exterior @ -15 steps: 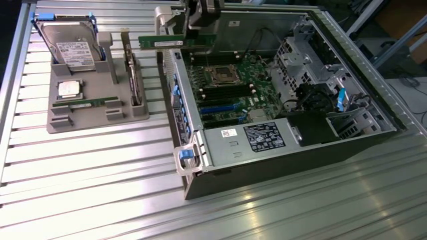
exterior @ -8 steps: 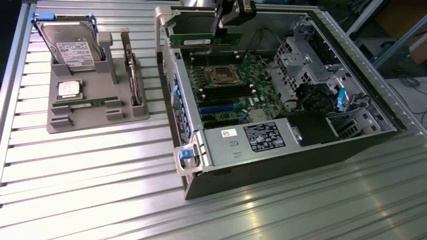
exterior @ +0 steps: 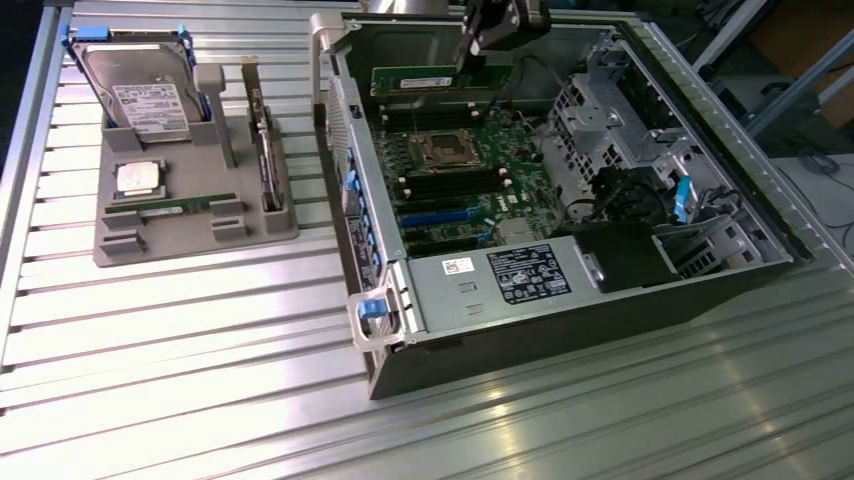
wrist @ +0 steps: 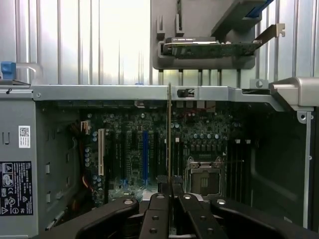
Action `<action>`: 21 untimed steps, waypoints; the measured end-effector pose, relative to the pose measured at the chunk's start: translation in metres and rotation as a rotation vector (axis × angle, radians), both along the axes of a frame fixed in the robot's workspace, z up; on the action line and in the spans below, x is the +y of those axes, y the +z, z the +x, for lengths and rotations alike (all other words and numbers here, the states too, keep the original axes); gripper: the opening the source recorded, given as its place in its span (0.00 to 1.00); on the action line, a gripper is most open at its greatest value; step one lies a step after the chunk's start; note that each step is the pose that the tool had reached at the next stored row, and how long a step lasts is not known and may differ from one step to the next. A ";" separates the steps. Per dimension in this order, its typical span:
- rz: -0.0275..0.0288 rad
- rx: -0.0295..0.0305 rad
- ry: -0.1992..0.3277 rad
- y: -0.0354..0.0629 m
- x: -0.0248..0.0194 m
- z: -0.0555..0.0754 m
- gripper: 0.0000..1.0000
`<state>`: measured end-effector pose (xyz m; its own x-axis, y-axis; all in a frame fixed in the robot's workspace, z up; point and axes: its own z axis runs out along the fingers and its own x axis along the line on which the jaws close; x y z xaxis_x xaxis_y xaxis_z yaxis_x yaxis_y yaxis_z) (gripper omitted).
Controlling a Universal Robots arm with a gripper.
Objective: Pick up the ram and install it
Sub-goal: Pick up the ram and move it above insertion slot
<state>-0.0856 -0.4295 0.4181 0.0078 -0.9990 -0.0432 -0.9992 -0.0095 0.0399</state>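
1. Ram [exterior: 416, 80]: pinched between the jaws of the gripper [exterior: 471, 52], which are drawn in tight on the thin board; hanging inside the open computer case [exterior: 400, 370], above the motherboard [exterior: 454, 170].
2. From the wrist view, a mere sliver running out from between the fingertips [wrist: 160, 186] (edge-on to the camera); likely gripped by its flat faces so the long contact edge stays free.
3. Apparently clear of everything beneath: no visible touch with the processor socket [exterior: 434, 150] or the dark memory slots [exterior: 447, 187] just beside it.
4. Twin stick [exterior: 160, 208] lying in the grey tray [exterior: 134, 252], well apart from the case.
5. Room to move: open air over the board; tighter toward the case rim [wrist: 99, 92] and the drive cage [exterior: 601, 110].
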 end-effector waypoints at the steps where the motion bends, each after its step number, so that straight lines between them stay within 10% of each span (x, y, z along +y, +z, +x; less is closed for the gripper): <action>1: 0.0001 0.0000 0.000 0.0000 0.0000 0.006 0.13; 13: 0.0000 0.0000 0.000 0.0001 0.0000 0.064 0.13; 21: -0.0001 0.0000 -0.003 -0.0197 0.0000 0.065 0.13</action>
<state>-0.0203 -0.4295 0.3984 0.0047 -0.9991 -0.0431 -0.9992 -0.0065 0.0399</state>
